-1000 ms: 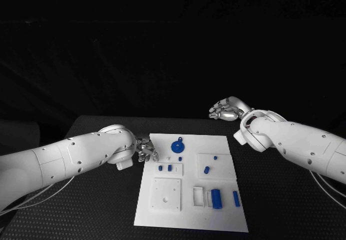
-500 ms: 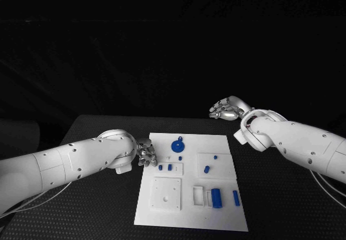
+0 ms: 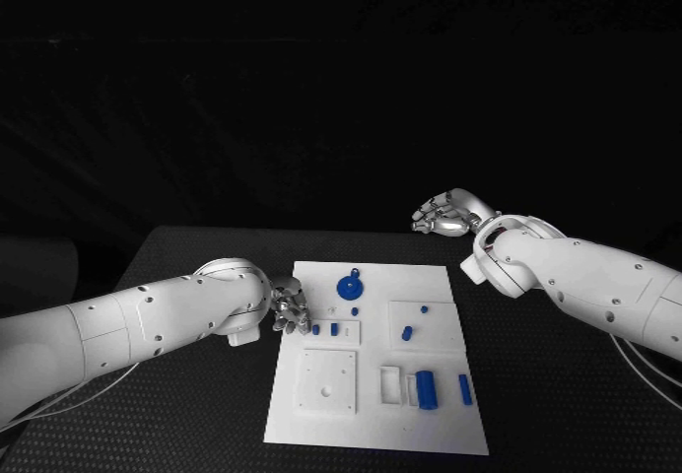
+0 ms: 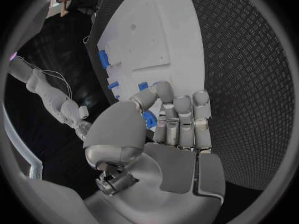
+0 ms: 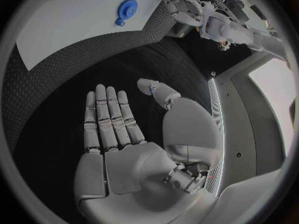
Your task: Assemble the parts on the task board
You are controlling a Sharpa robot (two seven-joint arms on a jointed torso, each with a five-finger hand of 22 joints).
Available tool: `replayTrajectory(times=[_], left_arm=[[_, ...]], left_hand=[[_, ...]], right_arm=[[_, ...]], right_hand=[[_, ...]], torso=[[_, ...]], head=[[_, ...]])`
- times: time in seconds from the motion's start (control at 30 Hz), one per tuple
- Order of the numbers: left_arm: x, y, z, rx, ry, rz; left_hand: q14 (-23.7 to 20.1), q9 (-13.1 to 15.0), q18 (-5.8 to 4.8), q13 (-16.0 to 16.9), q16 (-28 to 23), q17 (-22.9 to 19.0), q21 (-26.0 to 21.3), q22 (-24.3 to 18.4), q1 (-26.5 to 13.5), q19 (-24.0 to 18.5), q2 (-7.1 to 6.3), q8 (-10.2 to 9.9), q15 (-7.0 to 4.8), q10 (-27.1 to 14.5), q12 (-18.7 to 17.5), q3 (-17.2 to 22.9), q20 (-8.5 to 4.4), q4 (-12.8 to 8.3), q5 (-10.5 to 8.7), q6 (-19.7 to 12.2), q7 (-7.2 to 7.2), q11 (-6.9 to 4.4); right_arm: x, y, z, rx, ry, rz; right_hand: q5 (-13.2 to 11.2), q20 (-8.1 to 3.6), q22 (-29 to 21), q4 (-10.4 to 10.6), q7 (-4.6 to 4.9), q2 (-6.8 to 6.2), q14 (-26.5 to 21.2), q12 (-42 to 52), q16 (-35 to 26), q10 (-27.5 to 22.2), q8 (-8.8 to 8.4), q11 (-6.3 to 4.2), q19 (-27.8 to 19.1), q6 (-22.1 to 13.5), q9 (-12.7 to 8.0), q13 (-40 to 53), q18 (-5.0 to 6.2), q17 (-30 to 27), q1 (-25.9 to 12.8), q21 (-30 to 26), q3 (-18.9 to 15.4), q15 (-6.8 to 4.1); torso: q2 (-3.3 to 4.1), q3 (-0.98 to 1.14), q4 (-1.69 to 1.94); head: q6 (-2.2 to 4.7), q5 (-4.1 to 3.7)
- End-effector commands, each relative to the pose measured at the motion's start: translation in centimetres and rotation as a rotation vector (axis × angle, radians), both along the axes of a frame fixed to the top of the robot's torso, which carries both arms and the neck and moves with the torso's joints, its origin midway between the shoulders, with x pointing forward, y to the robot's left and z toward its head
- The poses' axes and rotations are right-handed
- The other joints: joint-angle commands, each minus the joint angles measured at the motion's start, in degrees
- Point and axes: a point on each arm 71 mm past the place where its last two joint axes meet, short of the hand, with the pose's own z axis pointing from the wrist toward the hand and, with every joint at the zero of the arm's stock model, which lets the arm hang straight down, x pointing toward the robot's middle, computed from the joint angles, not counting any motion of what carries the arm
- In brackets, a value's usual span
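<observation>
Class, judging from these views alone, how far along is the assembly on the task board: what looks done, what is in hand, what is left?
Done: cannot tell; several blue parts sit on the task board, but their seating is unclear.
In hand: no blue part; the left robot hand hovers at the board's left edge.
Left: the blue round part and others lie untouched. The right robot hand is open, away from the board.

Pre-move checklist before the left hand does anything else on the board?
1. Left hand holds no blue part between thumb and fingers: ok.
2. Left hand over the task board's left edge: ok.
3. Right hand holds nothing, fingers apart: ok.
4. Right hand off the board, beyond its far right corner: ok.
5. Blue disc part lies free on the board: ok.
6. Target slot for the next part: cannot tell.
</observation>
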Motion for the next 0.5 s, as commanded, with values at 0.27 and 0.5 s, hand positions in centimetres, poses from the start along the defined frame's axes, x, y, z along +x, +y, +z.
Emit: replayTrajectory(times=[0.27, 0.5], left_arm=[[-0.15, -0.3, -0.11, -0.027, 0.007, 0.003], [-0.07, -0.35, 0.01, -0.037, -0.007, 0.01]], left_hand=[[-0.1, -0.5, -0.56, 0.1, 0.0, 0.1, 0.0, 1.0, -0.5, -0.2, 0.19, 0.1, -0.03, 0.3, -0.1, -0.4, -6.46, -0.1, 0.27, 0.9, -0.02, 0.19], [0.0, -0.7, -0.53, 0.1, 0.1, 0.1, 0.0, 1.0, -0.5, -0.1, 0.22, 0.1, -0.09, 0.3, -0.1, -0.4, -6.48, -0.1, 0.35, 1.1, -0.08, 0.13]], right_arm=[[-0.04, 0.11, -0.03, -0.001, 0.002, 0.011], [-0.03, 0.09, -0.03, -0.001, 0.002, 0.01]], right_hand=[[0.3, 0.18, 0.1, 0.0, -0.06, -0.11, -0.5, -0.2, -0.3, 0.1, 0.27, 0.18, -0.2, -0.5, -0.1, 0.0, 0.45, -0.1, -0.1, -0.3, 0.3, -0.04], [0.3, 0.19, 0.1, 0.0, -0.06, -0.11, -0.5, -0.2, -0.3, 0.1, 0.28, 0.18, -0.2, -0.5, -0.1, 0.0, 0.45, -0.1, -0.1, -0.3, 0.4, -0.04]], torso=[[-0.01, 0.0, 0.01], [0.0, -0.03, 0.01]], head=[[-0.05, 0.01], [-0.04, -0.08]])
